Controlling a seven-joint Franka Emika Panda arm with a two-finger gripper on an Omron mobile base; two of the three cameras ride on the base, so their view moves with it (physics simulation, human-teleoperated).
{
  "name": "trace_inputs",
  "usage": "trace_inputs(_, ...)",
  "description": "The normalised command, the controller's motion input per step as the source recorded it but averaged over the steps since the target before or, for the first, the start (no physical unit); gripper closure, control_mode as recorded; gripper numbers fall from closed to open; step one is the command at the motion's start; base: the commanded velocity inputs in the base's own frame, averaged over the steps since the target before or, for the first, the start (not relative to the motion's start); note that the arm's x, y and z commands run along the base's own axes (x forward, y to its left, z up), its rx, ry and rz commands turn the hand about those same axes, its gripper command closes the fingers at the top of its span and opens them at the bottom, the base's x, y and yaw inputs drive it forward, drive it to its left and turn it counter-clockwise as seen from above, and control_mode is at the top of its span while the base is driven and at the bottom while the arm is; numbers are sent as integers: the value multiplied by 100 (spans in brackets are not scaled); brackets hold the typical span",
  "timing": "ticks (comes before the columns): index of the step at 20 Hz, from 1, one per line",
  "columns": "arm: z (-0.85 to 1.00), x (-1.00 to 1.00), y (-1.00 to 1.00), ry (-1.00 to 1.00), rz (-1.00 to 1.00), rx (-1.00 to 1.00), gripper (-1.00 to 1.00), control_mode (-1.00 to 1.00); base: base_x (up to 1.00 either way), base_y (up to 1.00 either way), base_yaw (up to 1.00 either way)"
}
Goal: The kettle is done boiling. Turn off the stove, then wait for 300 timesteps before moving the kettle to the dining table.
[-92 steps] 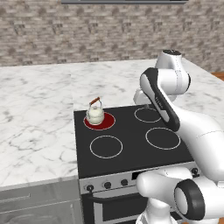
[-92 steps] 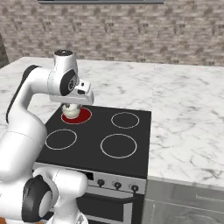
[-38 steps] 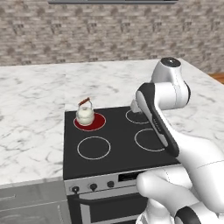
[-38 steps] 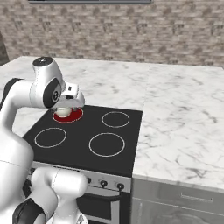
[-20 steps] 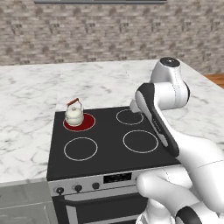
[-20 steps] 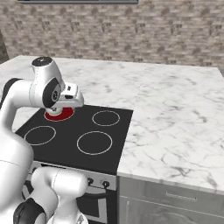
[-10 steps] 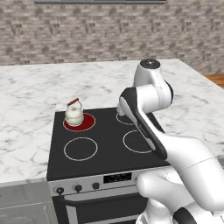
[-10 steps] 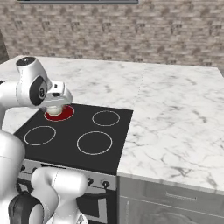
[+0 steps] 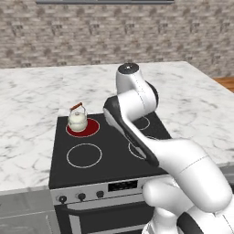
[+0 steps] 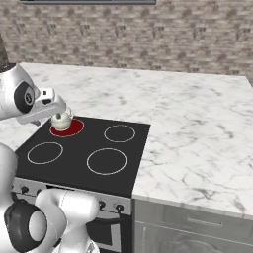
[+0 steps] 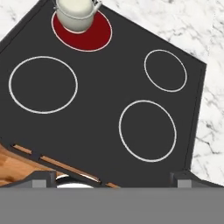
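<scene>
The small cream kettle (image 9: 77, 120) with its reddish-brown handle stands on the stove's (image 9: 109, 157) back left burner (image 9: 83, 128), which glows red. In the right base view my hand partly covers the kettle (image 10: 62, 119). The hand view looks down on the black cooktop (image 11: 100, 105), with the kettle (image 11: 75, 12) at its top edge. My gripper (image 11: 113, 177) hangs open and empty above the cooktop, apart from the kettle. Small black knobs (image 9: 81, 196) sit on the steel front panel. The dining table is out of view.
White-grey marble counter (image 9: 27, 105) surrounds the stove, with a wide stretch to its right (image 10: 197, 133). A brick wall (image 9: 91, 32) closes the back. My arm's elbow (image 9: 132, 87) rises over the right burners. Wood floor (image 11: 13, 168) shows past the stove's front edge.
The arm's upper part has swung left over the cooktop, towards the kettle side. The kettle and stove have stayed put, the burner still glows red, and the gripper stays open.
</scene>
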Motion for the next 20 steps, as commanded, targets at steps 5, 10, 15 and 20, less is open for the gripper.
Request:
trace_inputs(5, 0, -8, 38, 0, 12, -18, -100, -100, 0, 0, 0)
trace_inputs(10, 0, -23, 27, -4, 13, -19, -100, -100, 0, 0, 0)
trace_inputs(15, -1, -39, 21, -10, 12, -20, -100, -100, 0, 0, 0)
trace_inputs(20, -3, -49, 15, -11, 10, -18, -100, -100, 0, 0, 0)
